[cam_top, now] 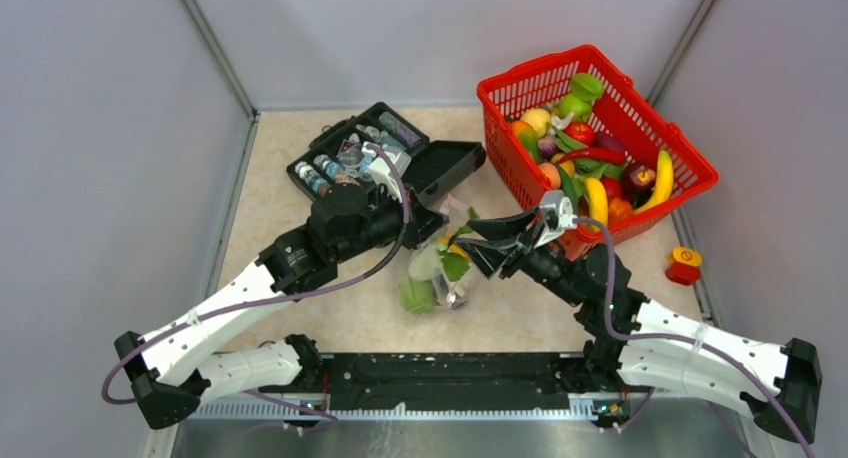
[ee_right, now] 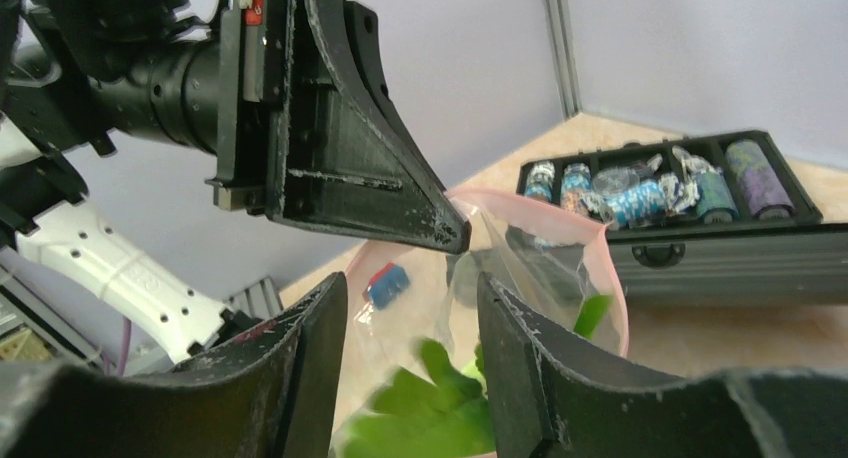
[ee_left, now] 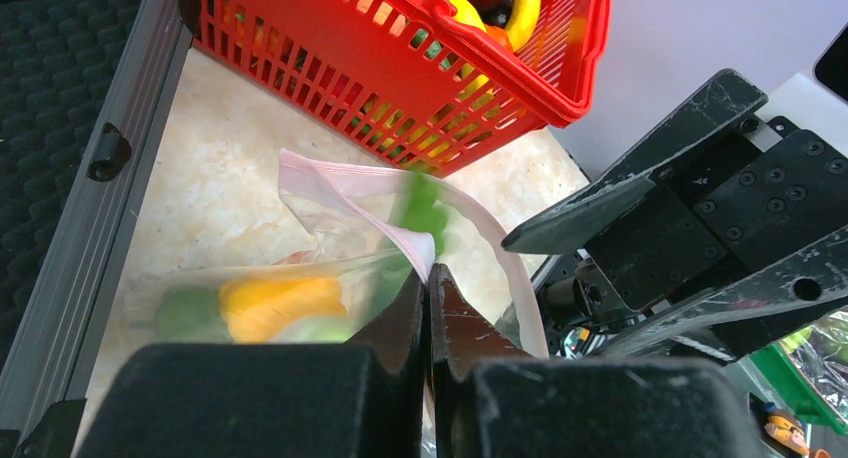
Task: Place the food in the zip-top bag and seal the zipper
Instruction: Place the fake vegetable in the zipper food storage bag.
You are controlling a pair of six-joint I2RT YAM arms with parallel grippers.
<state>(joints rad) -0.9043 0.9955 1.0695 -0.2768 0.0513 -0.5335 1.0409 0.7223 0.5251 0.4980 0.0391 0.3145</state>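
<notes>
Grey walls close three sides of the beige marbled tabletop [cam_top: 360, 323]. One red basket [cam_top: 665, 206] fills the far right corner and one open black case [cam_top: 445, 168] sits at the far edge, with bare surface along the left edge. One zip-top bag [cam_top: 435, 278] lies mid-tabletop holding food [cam_top: 418, 296]. The left fingers [ee_left: 455, 323] are pinched tight on its zipper [ee_right: 545, 200]. The right fingers [ee_right: 300, 368] stand half apart at the mouth, gripping nothing I can see.

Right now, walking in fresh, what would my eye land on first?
Probably the bright red basket heaped with toy fruit at the table's far right. Next comes the clear bag at the centre. Its pink zipper strip is pinched in the shut left tool, and the right tool stands open at its mouth.
</notes>
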